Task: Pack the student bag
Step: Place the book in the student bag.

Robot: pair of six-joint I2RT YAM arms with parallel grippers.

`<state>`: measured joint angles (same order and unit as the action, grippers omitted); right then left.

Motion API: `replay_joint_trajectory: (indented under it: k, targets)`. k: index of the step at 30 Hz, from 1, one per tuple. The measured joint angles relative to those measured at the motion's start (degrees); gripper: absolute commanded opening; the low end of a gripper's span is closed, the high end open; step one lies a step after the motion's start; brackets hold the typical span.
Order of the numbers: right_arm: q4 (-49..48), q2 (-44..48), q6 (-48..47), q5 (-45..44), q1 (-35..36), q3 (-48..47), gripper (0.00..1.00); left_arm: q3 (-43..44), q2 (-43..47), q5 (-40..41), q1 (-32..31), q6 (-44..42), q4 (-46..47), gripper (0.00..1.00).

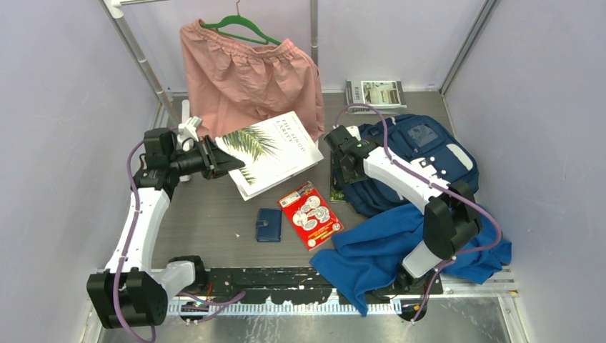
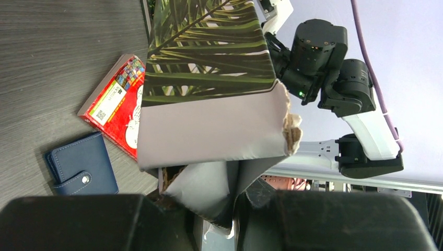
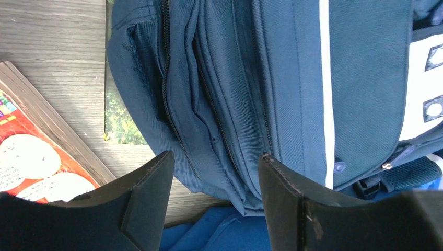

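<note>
The navy student bag [image 1: 411, 153] lies at the right of the table, its zipped folds filling the right wrist view [image 3: 271, 78]. My right gripper [image 1: 344, 166] hangs open just above the bag's left edge, fingers [image 3: 149, 180] apart over the fabric, holding nothing. My left gripper [image 1: 225, 161] is shut on the corner of a white book with a palm-leaf cover [image 1: 275, 150], lifted off the table and tilted. In the left wrist view the book [image 2: 209, 99] fills the middle, its torn corner between my jaws.
A red card pack [image 1: 309, 213] and a small navy wallet [image 1: 269, 224] lie mid-table. A royal-blue cloth [image 1: 389, 250] covers the near right. A green-covered thing pokes from under the bag [image 3: 121, 123]. Pink shorts [image 1: 250, 75] hang behind; a booklet [image 1: 376, 93] lies at the back.
</note>
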<state>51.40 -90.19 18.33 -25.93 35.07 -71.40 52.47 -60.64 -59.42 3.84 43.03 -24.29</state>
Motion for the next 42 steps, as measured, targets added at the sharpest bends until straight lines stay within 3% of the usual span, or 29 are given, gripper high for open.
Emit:
replay_joint_trajectory:
  k: [9, 10, 13, 14, 22, 30, 42]
  targets:
    - [-3.5, -2.0, -0.2, 2.3, -1.9, 2.8, 0.49, 0.0, 0.0, -0.1, 0.0, 0.2, 0.1, 0.08]
    - [-3.8, -2.2, -0.2, 2.4, -2.0, 2.8, 0.42, 0.0, 0.0, -0.2, 0.0, 0.3, 0.1, 0.07]
    - [-4.5, -2.8, -0.5, 2.8, -2.2, 3.0, 0.06, 0.0, 0.0, -0.2, -0.2, 0.5, 0.1, 0.08]
    - [-4.6, -2.9, -0.4, 2.9, -2.2, 3.0, 0.01, 0.0, 0.0, -0.2, -0.3, 0.5, 0.1, 0.07]
    - [-0.8, 3.0, -0.3, 3.5, -2.4, 0.2, 0.01, -1.7, 2.5, 1.7, -5.5, 4.4, 2.9, 0.05]
    - [5.1, 12.1, -0.5, 6.1, -3.0, -10.0, 0.01, -2.1, 2.7, 7.6, -17.8, 9.3, 7.6, 0.01]
    - [8.3, 12.7, 3.5, 12.0, -3.4, -16.9, 0.01, -6.3, -10.3, 24.0, -35.9, 22.8, 26.8, 0.01]
